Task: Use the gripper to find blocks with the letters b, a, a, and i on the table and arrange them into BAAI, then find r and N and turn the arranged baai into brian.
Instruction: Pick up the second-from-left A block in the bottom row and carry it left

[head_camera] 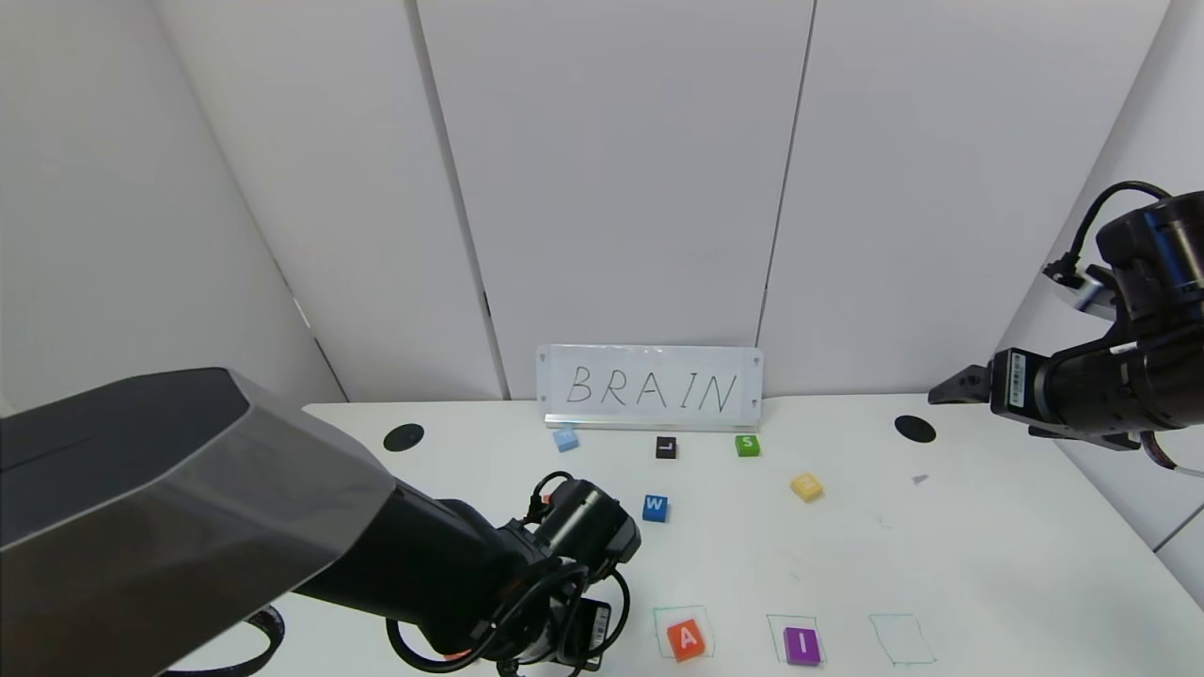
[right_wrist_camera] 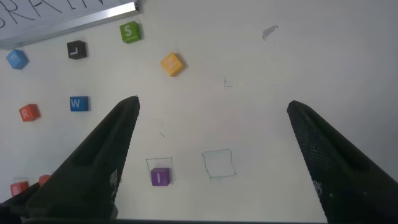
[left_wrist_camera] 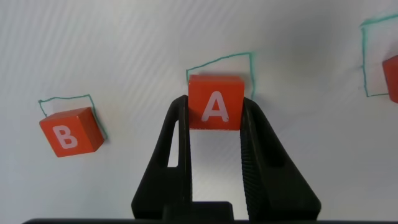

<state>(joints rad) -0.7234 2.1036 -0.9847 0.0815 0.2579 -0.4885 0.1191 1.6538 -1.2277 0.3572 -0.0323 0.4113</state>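
Note:
My left gripper (left_wrist_camera: 216,107) is shut on an orange-red A block (left_wrist_camera: 216,99), one finger on each side, at a green drawn square. The orange-red B block (left_wrist_camera: 69,132) lies at the neighbouring square. The other A block (head_camera: 686,639) and the purple I block (head_camera: 801,646) sit in squares near the front edge of the table (head_camera: 988,545). The R block (right_wrist_camera: 28,112) lies next to the blue W; the left arm hides it in the head view. The pale yellow N block (head_camera: 806,486) lies mid-table. My right gripper (right_wrist_camera: 212,104) is open and empty, high at the right.
A BRAIN sign (head_camera: 649,387) stands at the back. In front of it lie a light blue block (head_camera: 565,438), a black L block (head_camera: 666,448) and a green S block (head_camera: 748,446); the blue W block (head_camera: 656,508) is nearer. An empty green square (head_camera: 901,639) is right of the I.

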